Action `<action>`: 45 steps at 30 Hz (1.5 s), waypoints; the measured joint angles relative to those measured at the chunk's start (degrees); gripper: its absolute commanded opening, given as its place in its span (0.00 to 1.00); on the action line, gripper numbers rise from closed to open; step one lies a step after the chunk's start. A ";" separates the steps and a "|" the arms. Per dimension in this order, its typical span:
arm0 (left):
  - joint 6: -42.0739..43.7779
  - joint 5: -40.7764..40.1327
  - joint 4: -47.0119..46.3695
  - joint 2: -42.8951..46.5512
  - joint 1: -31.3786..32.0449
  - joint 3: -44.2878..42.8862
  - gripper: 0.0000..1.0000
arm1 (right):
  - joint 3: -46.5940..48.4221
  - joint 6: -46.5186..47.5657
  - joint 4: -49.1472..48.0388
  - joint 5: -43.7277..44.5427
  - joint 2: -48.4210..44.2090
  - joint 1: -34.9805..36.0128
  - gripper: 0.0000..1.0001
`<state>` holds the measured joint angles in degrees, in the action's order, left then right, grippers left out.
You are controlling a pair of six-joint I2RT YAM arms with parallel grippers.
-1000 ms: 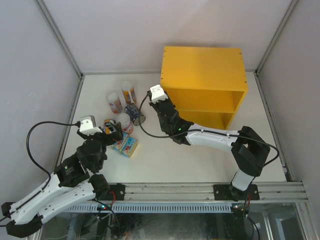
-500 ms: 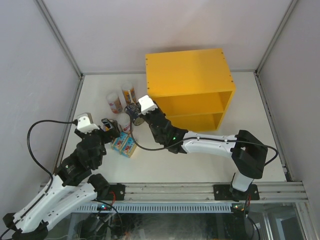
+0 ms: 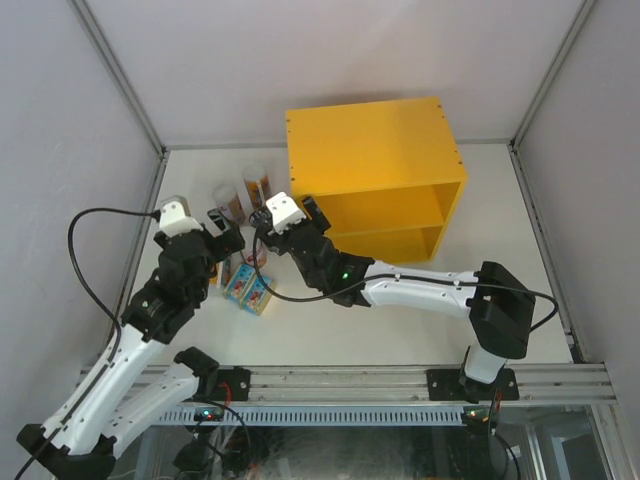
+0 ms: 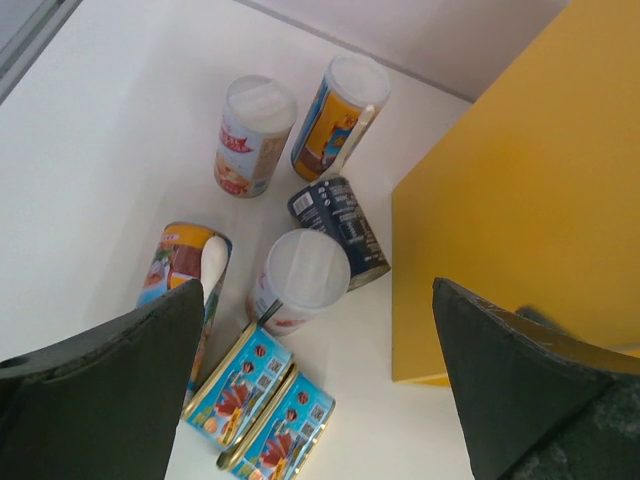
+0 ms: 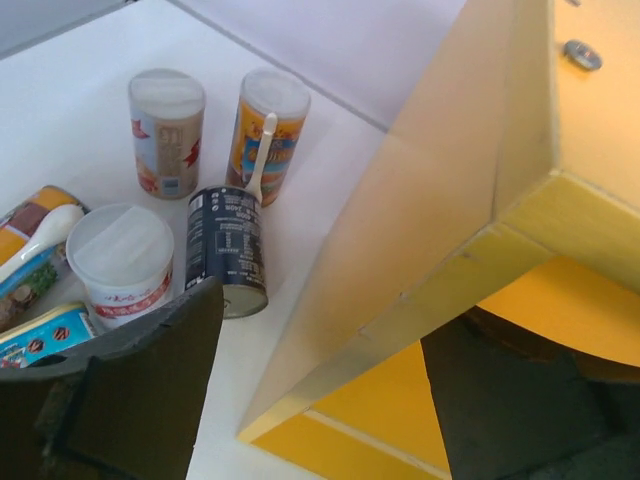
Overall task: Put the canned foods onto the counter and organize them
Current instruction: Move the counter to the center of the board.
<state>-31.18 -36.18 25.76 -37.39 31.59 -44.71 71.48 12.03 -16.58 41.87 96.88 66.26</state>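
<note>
A white worktop (image 3: 330, 335) carries a large yellow box (image 3: 365, 140), open at the front with one inner shelf, standing toward 12 o'clock. The right end effector (image 5: 325, 320) sits at the box's front left corner. Its jaws are spread apart with that corner edge between them, and they clamp nothing. The left end effector (image 4: 318, 288) hangs wide open and empty above the cans, which cluster on the worktop at the box's 9 o'clock. There, an orange-blue tube (image 4: 340, 115) and a white-pink tube (image 4: 255, 135) stand upright side by side. A second orange-blue tube (image 4: 185, 270) lies flat beside another white-pink tube (image 4: 298, 280). A dark steel can (image 4: 340, 230) lies on its side among them. Two flat blue tins (image 4: 245, 385) lie together at the group's 6 o'clock.
</note>
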 measured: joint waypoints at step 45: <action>14.58 28.96 6.34 -63.84 -19.52 -46.36 0.99 | -7.10 -18.86 37.46 4.31 -32.28 10.34 0.80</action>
<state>-16.60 -7.22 32.10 -101.23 12.08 -91.07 64.38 -6.83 20.88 46.17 64.60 76.60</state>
